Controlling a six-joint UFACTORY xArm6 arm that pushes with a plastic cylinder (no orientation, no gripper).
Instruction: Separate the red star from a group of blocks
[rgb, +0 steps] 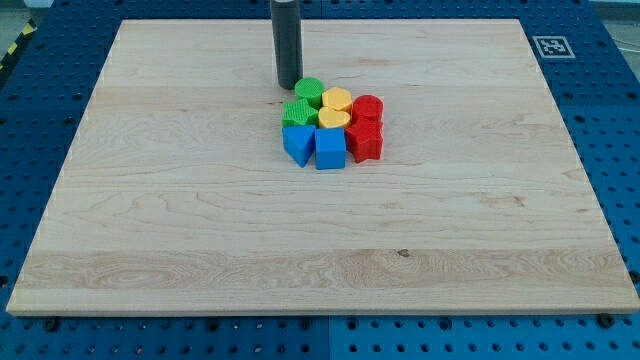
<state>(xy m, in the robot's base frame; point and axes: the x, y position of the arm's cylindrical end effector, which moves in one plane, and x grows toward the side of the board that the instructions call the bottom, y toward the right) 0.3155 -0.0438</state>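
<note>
A tight group of blocks sits near the board's middle, a little toward the view's top. The red star (364, 142) is at the group's lower right, touching a red cylinder (368, 108) above it and a blue cube (330, 149) on its left. A blue triangular block (297, 144), a green block (297, 112), a green cylinder (308, 92), a yellow hexagonal block (337, 99) and a yellow heart (333, 118) fill the rest. My tip (289, 84) stands just left of the green cylinder, at the group's upper left, far side from the red star.
The wooden board (150, 230) lies on a blue perforated table (620, 150). A black-and-white marker tag (551, 45) sits at the board's top right corner.
</note>
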